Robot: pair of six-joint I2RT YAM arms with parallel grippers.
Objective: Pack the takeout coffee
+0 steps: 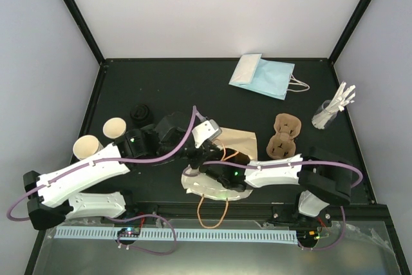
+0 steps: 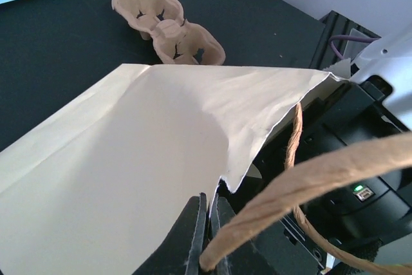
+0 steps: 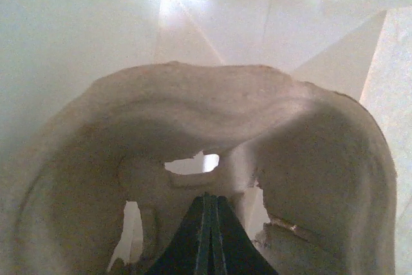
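Note:
The tan paper bag (image 1: 241, 140) lies at the table's middle, mouth toward the arms. My left gripper (image 2: 210, 223) is shut on the bag's (image 2: 129, 159) upper rim, holding it up, with the twine handle (image 2: 302, 185) beside its fingers. My right gripper (image 3: 207, 223) is inside the bag, shut on nothing in one cup well of a brown pulp cup carrier (image 3: 193, 114); its fingers are hidden in the top view. A round black lid (image 1: 140, 115) shows behind the left arm. I cannot tell whether this is the takeout coffee.
A second pulp carrier (image 1: 283, 136) sits right of the bag. Two lidless cream cups (image 1: 114, 128) (image 1: 85, 148) stand at the left. A blue paper bag (image 1: 264, 75) lies at the back. A clear cup of white sticks (image 1: 331, 111) stands far right.

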